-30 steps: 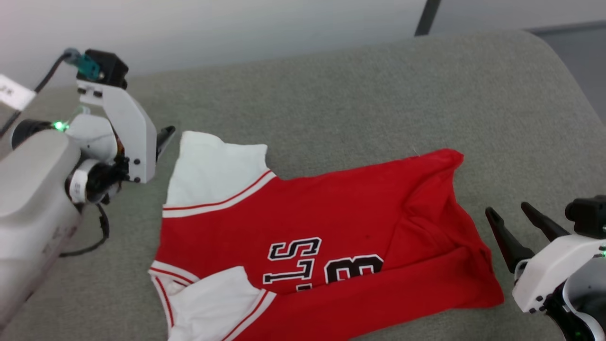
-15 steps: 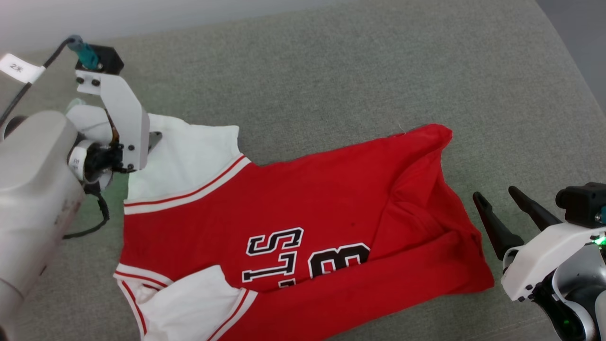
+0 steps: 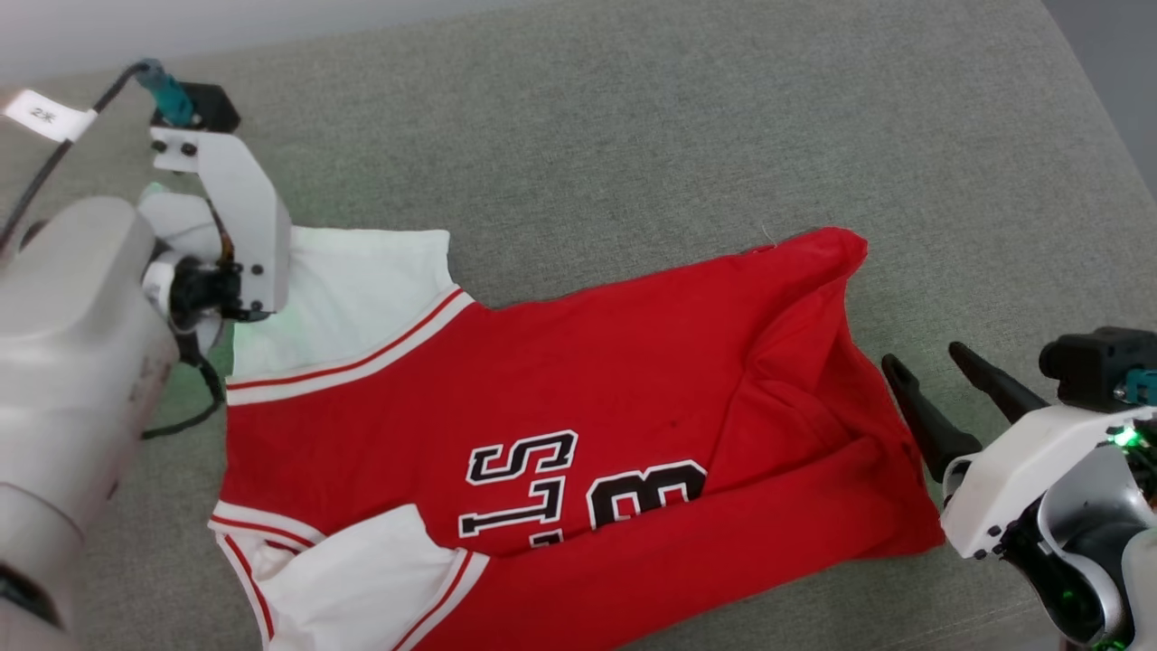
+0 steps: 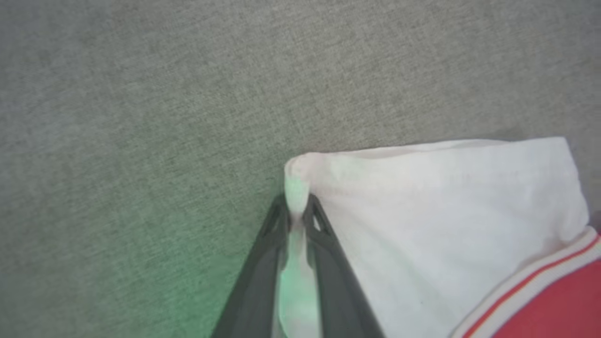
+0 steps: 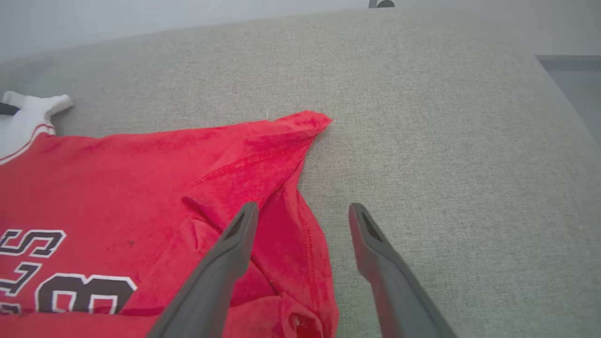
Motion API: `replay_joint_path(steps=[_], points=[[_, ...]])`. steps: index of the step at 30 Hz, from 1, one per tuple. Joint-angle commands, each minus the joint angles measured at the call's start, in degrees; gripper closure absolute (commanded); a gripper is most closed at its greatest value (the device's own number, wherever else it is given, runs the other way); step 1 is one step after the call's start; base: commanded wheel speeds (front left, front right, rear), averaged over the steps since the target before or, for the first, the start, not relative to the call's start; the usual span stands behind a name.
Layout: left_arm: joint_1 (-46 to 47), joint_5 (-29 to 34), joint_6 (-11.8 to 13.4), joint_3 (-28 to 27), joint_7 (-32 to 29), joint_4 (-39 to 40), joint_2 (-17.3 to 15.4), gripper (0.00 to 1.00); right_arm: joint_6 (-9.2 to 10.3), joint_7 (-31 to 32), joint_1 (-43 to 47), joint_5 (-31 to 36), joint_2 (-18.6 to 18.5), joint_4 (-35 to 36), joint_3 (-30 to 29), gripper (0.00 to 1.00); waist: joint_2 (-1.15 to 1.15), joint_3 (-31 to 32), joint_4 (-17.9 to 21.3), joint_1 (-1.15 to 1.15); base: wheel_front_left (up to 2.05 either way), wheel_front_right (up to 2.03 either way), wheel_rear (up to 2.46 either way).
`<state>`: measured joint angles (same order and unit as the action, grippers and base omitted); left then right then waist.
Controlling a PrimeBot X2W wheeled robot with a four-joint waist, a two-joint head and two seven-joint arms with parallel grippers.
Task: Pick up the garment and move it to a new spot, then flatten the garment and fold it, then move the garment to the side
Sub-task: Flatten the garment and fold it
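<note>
The garment (image 3: 578,362), a red T-shirt with white sleeves and black-and-white lettering, lies spread on the grey surface (image 3: 633,136), its bottom edge folded over. My left gripper (image 3: 287,271) sits at the far white sleeve, its fingers hidden behind the wrist mount. In the left wrist view that gripper (image 4: 296,206) is shut on the corner of the white sleeve (image 4: 446,211), cloth pinched between the fingertips. My right gripper (image 3: 922,366) stands open just right of the red hem. In the right wrist view one finger of this gripper (image 5: 303,211) hovers over the garment's (image 5: 164,178) hem and the other over bare cushion.
The grey upholstered surface curves down along its right edge (image 3: 1112,136), with darker floor beyond. A black cable with a white tag (image 3: 45,116) runs to my left wrist at the upper left. A pale wall lies behind the surface.
My left gripper has come onto the white sleeve and closed on its corner. The head camera has shifted. The right gripper stays open by the hem.
</note>
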<state>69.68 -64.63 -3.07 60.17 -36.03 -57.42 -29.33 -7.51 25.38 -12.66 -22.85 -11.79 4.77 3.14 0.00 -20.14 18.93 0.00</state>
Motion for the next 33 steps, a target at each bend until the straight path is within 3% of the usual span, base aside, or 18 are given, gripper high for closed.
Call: replay_joint_path(steps=[1,8,12,22,33], points=[[-1.5,-0.1,-0.6,0.8,0.1,-1.2,1.1,1.0,0.04,0.8,-1.2,-0.5,-0.3,0.3,0.3,0.0,0.0,0.1,-0.1,0.0,0.0,0.0,0.0],[-0.2,0.1,-2.1,1.0,1.2,-4.2,3.3,1.0,0.04,9.2,-6.0,-1.5,-2.9,1.7,1.5,0.0,0.0,0.4,-0.9,0.0,0.0,0.0,0.0],[0.7,0.2,-2.7,1.1,2.0,-5.4,4.8,1.0,0.04,14.8,-12.8,-1.5,-3.7,-1.1,1.8,0.0,0.0,0.2,-1.7,0.0,0.0,0.0,0.0],[3.9,0.5,-3.9,1.7,3.3,-7.4,8.2,1.0,0.04,23.4,-30.3,0.4,-4.0,-21.5,3.8,0.0,0.0,-1.0,-4.6,0.0,0.0,0.0,0.0],[5.7,0.1,-4.3,2.4,4.5,-8.9,10.8,1.0,0.04,30.7,-39.1,-0.5,-4.5,-39.2,6.0,0.0,0.0,-2.0,-7.1,0.0,0.0,0.0,0.0]])
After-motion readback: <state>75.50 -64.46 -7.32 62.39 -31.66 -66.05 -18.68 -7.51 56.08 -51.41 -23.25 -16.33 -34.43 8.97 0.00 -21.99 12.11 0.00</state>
